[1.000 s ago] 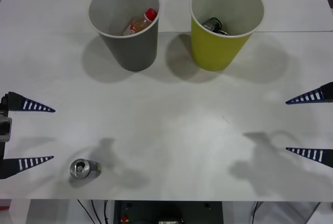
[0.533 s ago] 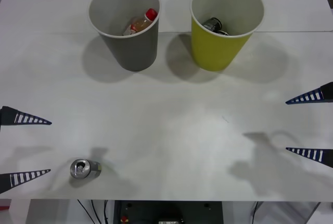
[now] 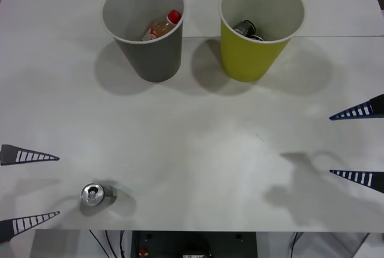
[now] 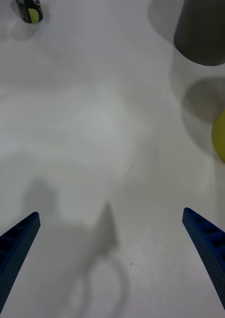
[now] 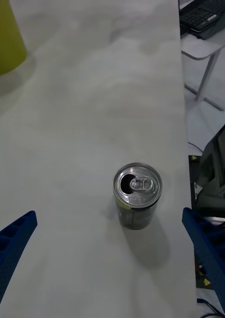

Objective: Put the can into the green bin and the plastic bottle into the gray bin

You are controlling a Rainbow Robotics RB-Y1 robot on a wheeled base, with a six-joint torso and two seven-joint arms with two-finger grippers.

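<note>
Standing upright near the table [image 3: 198,150] front edge, well apart from green bin [image 3: 255,54]: silver-topped dark can [image 3: 92,194]. Flanking it, left gripper [image 3: 30,189] spread, empty. Right gripper [image 3: 357,144] splayed, empty. Half hidden inside gray bin [image 3: 153,54]: plastic bottle [image 3: 163,25].

can [image 3: 93,194] upright near table edge, plastic bottle [image 3: 162,26] inside gray bin [image 3: 149,49], green bin [image 3: 253,51] alongside

We saw a shiny metal can [image 5: 136,193] on the smooth matt white bench [image 3: 198,144]; the gray bin [image 3: 153,54] and green bin [image 3: 249,57] looked like matt paper.
</note>
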